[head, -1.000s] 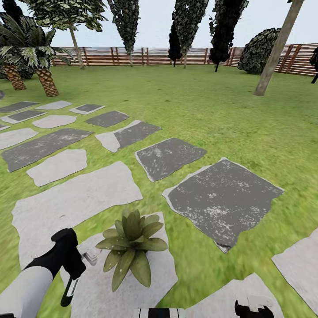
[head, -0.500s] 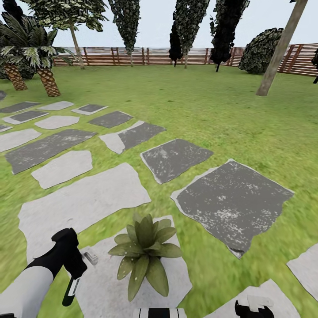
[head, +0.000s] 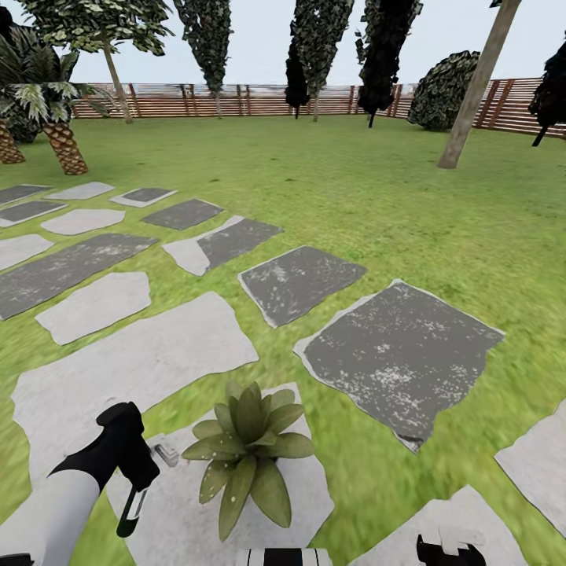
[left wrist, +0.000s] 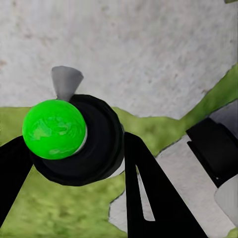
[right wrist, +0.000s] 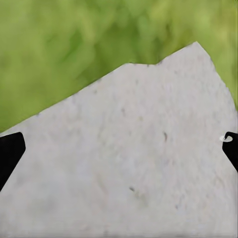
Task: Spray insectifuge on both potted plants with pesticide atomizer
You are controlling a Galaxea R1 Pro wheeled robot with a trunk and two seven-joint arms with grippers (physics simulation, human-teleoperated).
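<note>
The pick-up part of the job looked done: the left pincer (head: 135, 479) was clenched around the spray bottle (head: 134, 507), which hung dark below the black wrist with its pale nozzle (head: 166, 452) pointing toward the plant. In the left wrist view the bottle (left wrist: 82, 141) sat gripped between the two black fingers (left wrist: 148, 198), seen end on, with a bright green round end facing the camera and the grey nozzle (left wrist: 65, 82) jutting out over the pale stone. One potted plant (head: 248, 452), a low rosette of pointed green leaves, stood on a light grey stepping stone (head: 181, 519) just beside the nozzle, so the bottle seemed well placed for spraying it. Pale droplets speckled the leaves on the side near the nozzle, so this plant seemed to have been sprayed at least in part. The finish of the spraying probably remained, along with the second plant. The right pincer (right wrist: 119, 148) hung released over another pale stone (right wrist: 129, 168) at the edge of the lawn (right wrist: 74, 44), its dark fingertips (right wrist: 10, 151) wide apart and holding nothing.
</note>
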